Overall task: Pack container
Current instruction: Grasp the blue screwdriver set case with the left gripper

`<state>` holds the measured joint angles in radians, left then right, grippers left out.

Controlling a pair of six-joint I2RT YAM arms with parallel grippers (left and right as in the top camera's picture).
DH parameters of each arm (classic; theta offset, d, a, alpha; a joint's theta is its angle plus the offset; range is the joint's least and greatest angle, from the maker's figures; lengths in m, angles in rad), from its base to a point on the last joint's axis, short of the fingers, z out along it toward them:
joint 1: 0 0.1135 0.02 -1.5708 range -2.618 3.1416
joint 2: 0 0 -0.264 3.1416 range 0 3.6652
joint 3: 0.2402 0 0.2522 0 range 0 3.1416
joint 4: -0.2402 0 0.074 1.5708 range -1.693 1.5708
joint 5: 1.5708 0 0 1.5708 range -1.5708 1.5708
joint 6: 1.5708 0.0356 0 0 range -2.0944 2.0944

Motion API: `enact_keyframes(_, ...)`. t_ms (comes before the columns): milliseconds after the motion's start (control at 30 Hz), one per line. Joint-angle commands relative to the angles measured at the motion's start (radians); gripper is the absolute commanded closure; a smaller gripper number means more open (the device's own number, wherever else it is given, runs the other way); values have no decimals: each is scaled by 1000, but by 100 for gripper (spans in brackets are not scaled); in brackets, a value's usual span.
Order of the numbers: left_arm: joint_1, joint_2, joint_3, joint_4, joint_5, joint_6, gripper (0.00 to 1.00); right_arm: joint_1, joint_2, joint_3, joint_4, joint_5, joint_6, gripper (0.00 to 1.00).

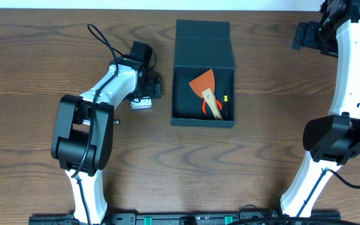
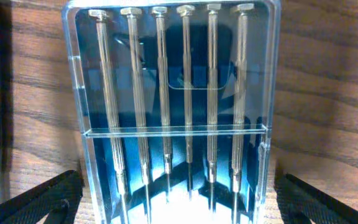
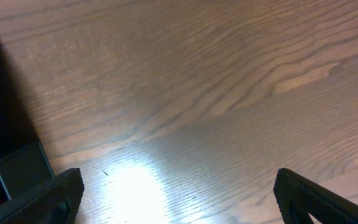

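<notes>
While left tool and right tool gape empty, container open, long axis left-to-right, flap far-side

The container is open from above; its left half is bare, while an orange scraper and a thin dark tool occupy the right half. The table to its right is free, but a clear screwdriver case lies near its left wall.
</notes>
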<state>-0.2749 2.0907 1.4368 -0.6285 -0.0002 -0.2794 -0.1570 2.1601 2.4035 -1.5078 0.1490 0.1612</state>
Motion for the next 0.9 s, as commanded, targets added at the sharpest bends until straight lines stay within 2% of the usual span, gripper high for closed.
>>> enact_keyframes(0, 3, 14, 16, -1, -11, 20, 2, 0, -9, 17, -3, 8, 14, 1)
enact_keyframes(833, 3, 14, 16, -6, -8, 13, 0, 0, -9, 17, -3, 8, 14, 1)
enact_keyframes(867, 3, 14, 16, -6, -8, 13, 4, 0, -9, 17, -3, 8, 14, 1)
